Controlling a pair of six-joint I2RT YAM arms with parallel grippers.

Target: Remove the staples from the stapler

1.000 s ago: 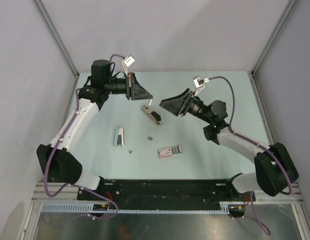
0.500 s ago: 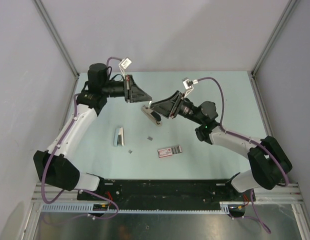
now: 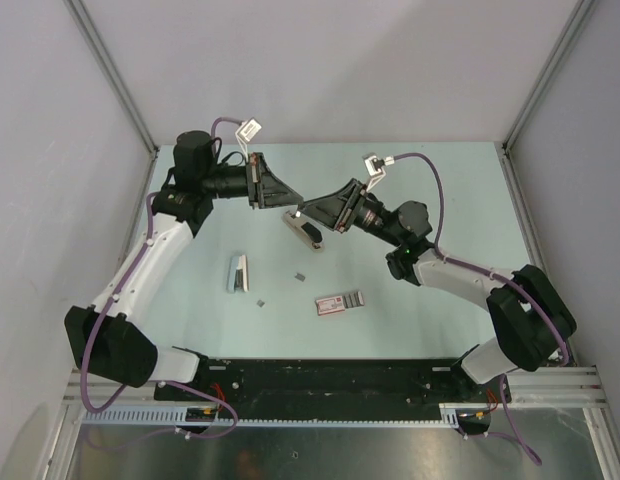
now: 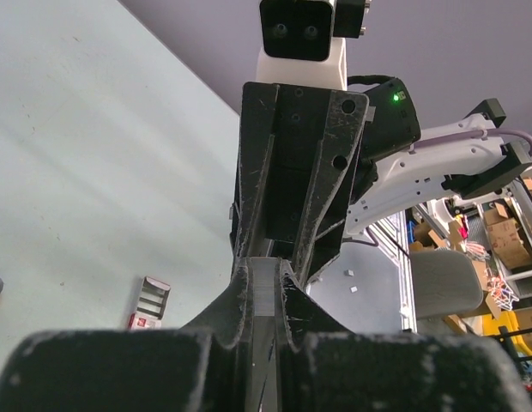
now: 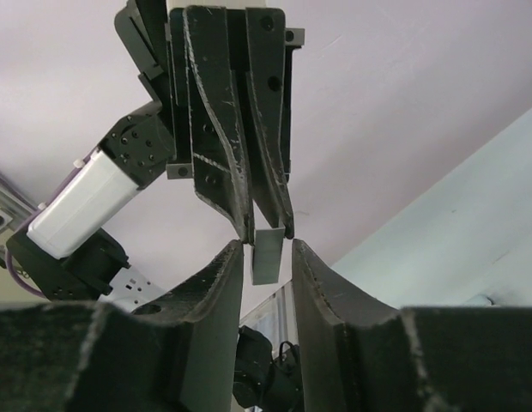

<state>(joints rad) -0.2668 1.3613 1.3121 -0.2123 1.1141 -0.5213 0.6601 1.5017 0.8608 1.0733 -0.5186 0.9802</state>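
The stapler (image 3: 304,230), cream with a black top, lies on the table just below both grippers. My left gripper (image 3: 292,200) is raised above it and shut on the staples (image 4: 268,290), a short silvery strip whose free end sticks out past the fingertips. My right gripper (image 3: 309,208) faces the left one tip to tip. In the right wrist view the right gripper (image 5: 268,245) is open, with its fingers on either side of the free end of the staples (image 5: 268,257), a gap on each side. The left gripper's fingers (image 5: 236,193) pinch the strip's other end.
A flat pink-and-grey box (image 3: 340,302) lies on the near middle of the table and also shows in the left wrist view (image 4: 150,300). A small white-and-grey elongated piece (image 3: 237,272) lies to the left. Two tiny bits (image 3: 300,274) (image 3: 260,300) lie between them.
My right gripper has moved left to the left gripper, and its open fingers now straddle the strip. The left gripper has barely moved, still holding the staples.
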